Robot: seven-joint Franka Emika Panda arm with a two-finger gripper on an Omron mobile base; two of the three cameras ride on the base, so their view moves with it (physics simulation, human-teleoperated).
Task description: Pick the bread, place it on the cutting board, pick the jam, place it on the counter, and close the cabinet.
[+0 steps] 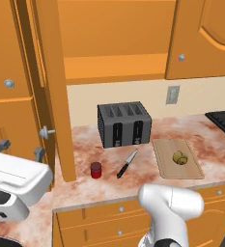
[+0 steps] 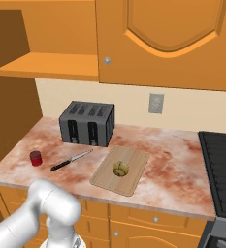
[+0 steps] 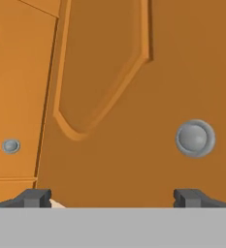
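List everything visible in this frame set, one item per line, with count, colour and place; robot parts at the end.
bread: one, yellow-brown, on the cutting board.
cutting board: one, light tan, on the counter right of the toaster.
jam: one, red jar, on the counter left of the knife.
knife: one, black handle, between jam and board.
toaster: one, dark grey, against the wall.
counter: one, reddish marbled.
cabinet: orange, left door swung open, shelf bare.
knobs: several, silver, one close ahead in the hand view.
outlet: one, grey, on the wall.
stove: one, black, far right.
gripper: one, dark tips, open, facing the door.

Orange cabinet (image 1: 198, 38), silver knobs; reddish-brown and white marbled counter (image 2: 172, 164); red jam (image 1: 96, 170), seemingly dark-lidded; yellow-brown bread (image 2: 120, 168); tan cutting board (image 2: 134, 167).
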